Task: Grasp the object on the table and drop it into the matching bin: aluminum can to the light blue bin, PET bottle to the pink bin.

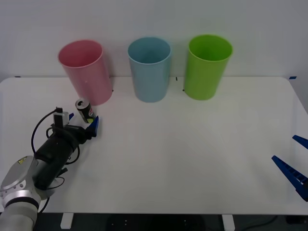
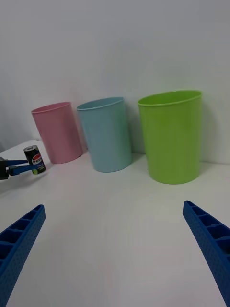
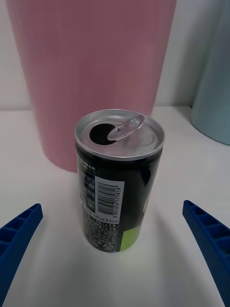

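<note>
Straddling the aluminum can (image 1: pixel 84 110) with the left gripper (image 1: pixel 84 122), fingers spread and released, one blue finger (image 3: pixel 18 235) on each side of the can and not yet touching it. Standing upright on the table (image 1: pixel 192 159), near the far left, just in front of the pink bin (image 1: pixel 86 71); top already opened, tab lifted over the hole. Waiting at the near right edge of the table, the right gripper (image 1: pixel 293 166), also spread open and holding nothing.

Likely next: closing on the can body, then lifting and carrying right to the light blue bin (image 1: pixel 150 69), standing between the pink bin and the lime green bin (image 1: pixel 207 66).

Possible trouble from here: closing while off centre, so one finger arrives first and pushes the can over or against the pink bin wall just behind it. Squeezing an empty, opened can too hard, and denting it. Lifting too low, and knocking the pink rim while moving right. Releasing too early, over the pink bin, because it stands nearest.

Looking into the three bins from the front view: open mouths, nothing visible inside, though the bottoms are partly hidden.
</note>
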